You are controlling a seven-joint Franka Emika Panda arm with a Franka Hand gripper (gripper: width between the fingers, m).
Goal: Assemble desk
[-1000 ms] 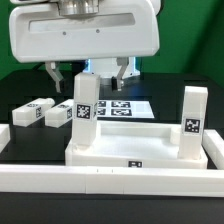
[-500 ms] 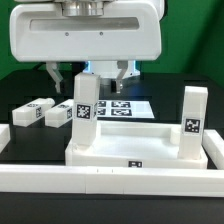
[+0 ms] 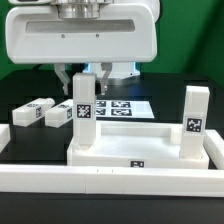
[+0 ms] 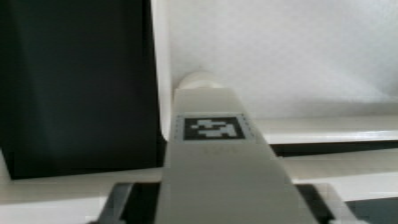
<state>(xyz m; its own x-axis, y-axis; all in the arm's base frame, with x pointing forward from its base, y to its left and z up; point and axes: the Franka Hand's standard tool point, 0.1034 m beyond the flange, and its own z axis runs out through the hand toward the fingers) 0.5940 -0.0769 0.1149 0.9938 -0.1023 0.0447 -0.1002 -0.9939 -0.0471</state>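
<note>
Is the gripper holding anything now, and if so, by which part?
It looks so: the jaws of the gripper sit against both sides of the upright leg on the exterior view's left, near its top end.

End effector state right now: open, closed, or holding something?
End effector: closed on the upright leg near its top, one finger on each side.

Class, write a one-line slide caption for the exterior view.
Gripper straddles an upright leg standing on the desk top.
</note>
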